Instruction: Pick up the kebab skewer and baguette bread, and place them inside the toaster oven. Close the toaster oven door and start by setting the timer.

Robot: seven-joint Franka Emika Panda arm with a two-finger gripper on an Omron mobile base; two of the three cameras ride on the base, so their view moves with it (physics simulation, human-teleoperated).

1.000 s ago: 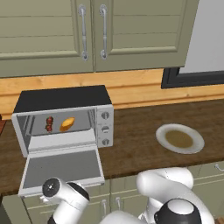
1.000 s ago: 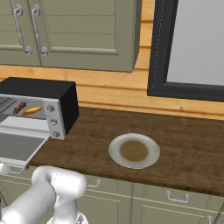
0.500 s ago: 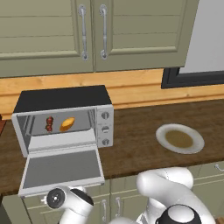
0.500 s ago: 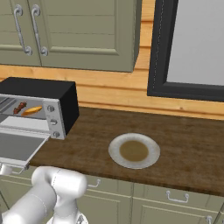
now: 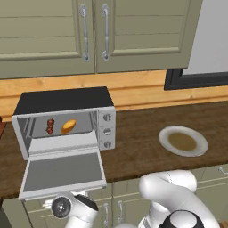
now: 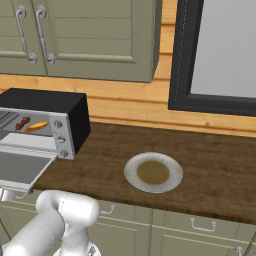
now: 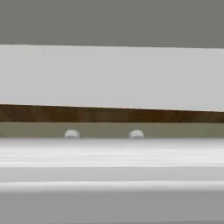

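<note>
Red-brown chunks on the kebab skewer (image 5: 50,126) showed inside the toaster oven (image 5: 64,123), on its rack, with the golden-orange baguette bread (image 5: 68,126) just beside it toward the knob column. We saw the toaster oven door (image 5: 62,171) hanging open, folded down flat and reaching out past the front edge of the worktop (image 5: 142,151). The oven stood toward the worktop's left end, against the wooden back wall. A plate (image 5: 183,141) holding a brown patch lay well apart, nearer the right end. Below the door's front edge sat the arm's wrist; we could not tell whether the tool was apart or together. Cabinets (image 5: 93,33) hung above.
</note>
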